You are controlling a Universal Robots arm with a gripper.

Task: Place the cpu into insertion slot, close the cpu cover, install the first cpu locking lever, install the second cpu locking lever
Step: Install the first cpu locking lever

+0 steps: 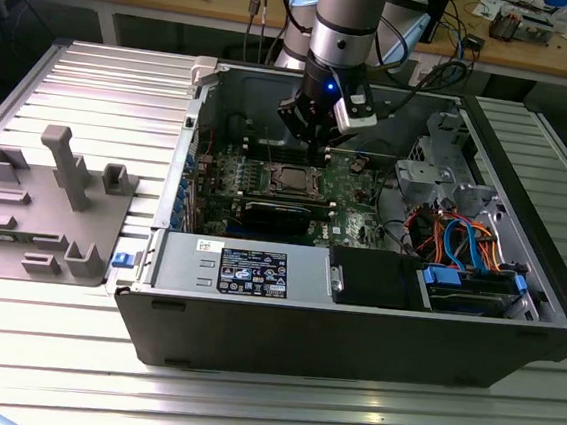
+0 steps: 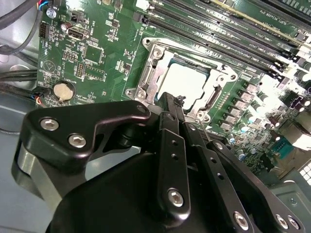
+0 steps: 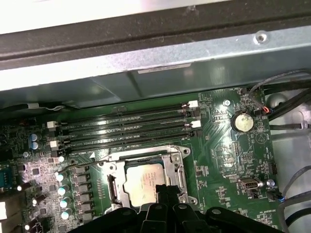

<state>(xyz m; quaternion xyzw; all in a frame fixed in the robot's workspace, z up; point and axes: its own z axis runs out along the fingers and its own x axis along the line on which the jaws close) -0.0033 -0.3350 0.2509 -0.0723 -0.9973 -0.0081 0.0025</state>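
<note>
The cpu (image 2: pixel 187 80) (image 3: pixel 141 179) lies flat in the insertion slot (image 1: pixel 292 180) on the green board, silvery top face up. The cpu cover (image 2: pixel 148 80) (image 3: pixel 146 151) lies down around it as a metal frame. My gripper (image 2: pixel 171 103) (image 3: pixel 163 190) (image 1: pixel 317 145) hangs just over the socket's edge, black fingers together with nothing visible between them. A thin wire lever (image 3: pixel 85 162) sticks out along one side of the socket. The gripper body hides the socket's near edge in both wrist views.
Long memory slots (image 3: pixel 126 121) run beside the socket and a coin battery (image 3: pixel 242 121) sits nearby. A black card (image 1: pixel 278 212), the grey power supply (image 1: pixel 243 267) and bundled cables (image 1: pixel 457 239) fill the case. Its back wall (image 3: pixel 170 68) rises close behind. A grey fixture (image 1: pixel 54 200) stands outside.
</note>
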